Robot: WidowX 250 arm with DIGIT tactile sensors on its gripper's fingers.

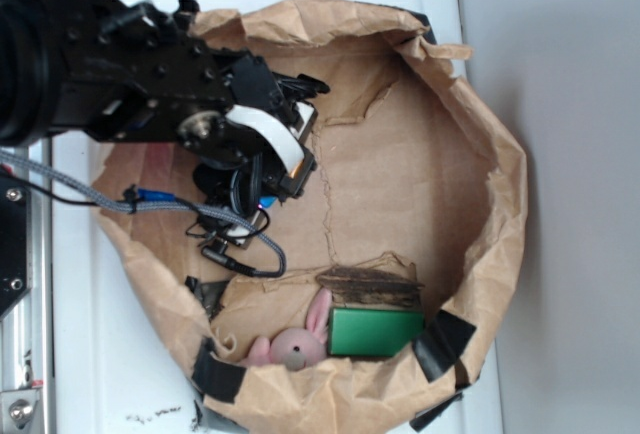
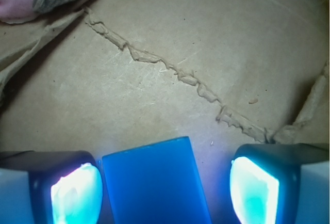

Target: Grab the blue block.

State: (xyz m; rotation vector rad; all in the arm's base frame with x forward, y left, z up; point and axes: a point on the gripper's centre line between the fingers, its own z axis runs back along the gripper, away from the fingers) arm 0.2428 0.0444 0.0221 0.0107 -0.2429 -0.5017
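The blue block is a flat bright blue slab lying on the brown paper floor, low in the wrist view. My gripper is open and straddles it. The left finger pad sits almost against the block's left edge, while a strip of paper shows between the block and the right pad. In the exterior view the black gripper hangs over the left part of the paper bag and hides nearly all of the block.
The crumpled paper bag wall rings the work area. At its near side lie a green block, a pink plush bunny and a dark bark-like piece. A grey braided cable trails left of the gripper.
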